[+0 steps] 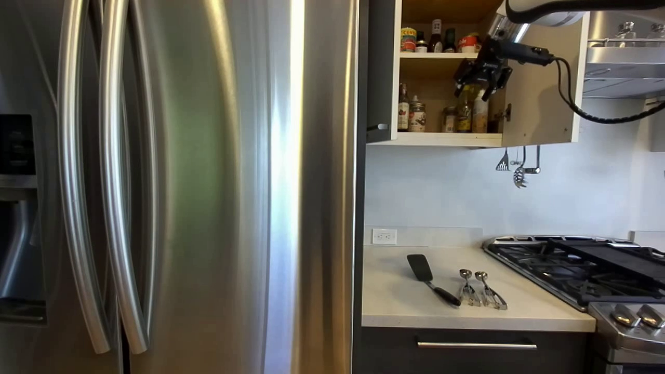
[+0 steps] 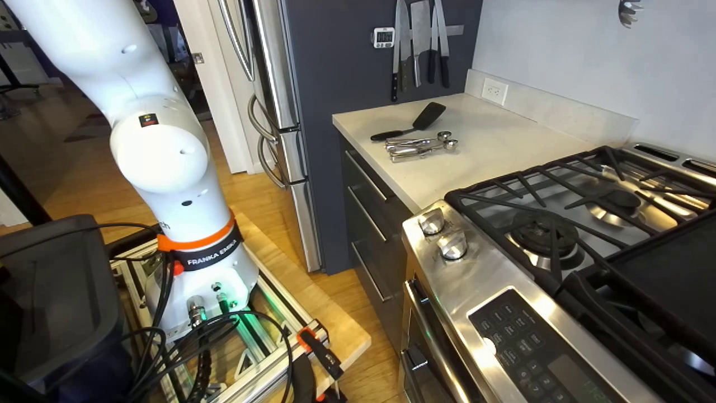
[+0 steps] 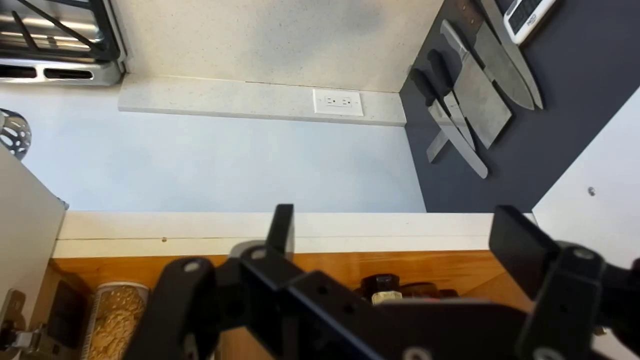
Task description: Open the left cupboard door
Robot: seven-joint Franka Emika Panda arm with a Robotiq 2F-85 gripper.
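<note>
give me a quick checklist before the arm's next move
1. Left cupboard door stands open: ok.
2. End effector open, gripping nothing: ok.
3. End effector off that door's handle: ok.
4. End effector clear of the lower-shelf bottles: cannot tell, they overlap in an exterior view.
5. Arm clear of the right cupboard door: cannot tell, overlapping too.
6. Spatula away from the arm: ok.

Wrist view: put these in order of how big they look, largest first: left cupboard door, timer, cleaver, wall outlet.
1. Left cupboard door, even cut off by the picture's right edge.
2. Cleaver.
3. Wall outlet and timer, unranked: they look alike, and the top edge crops the timer.
</note>
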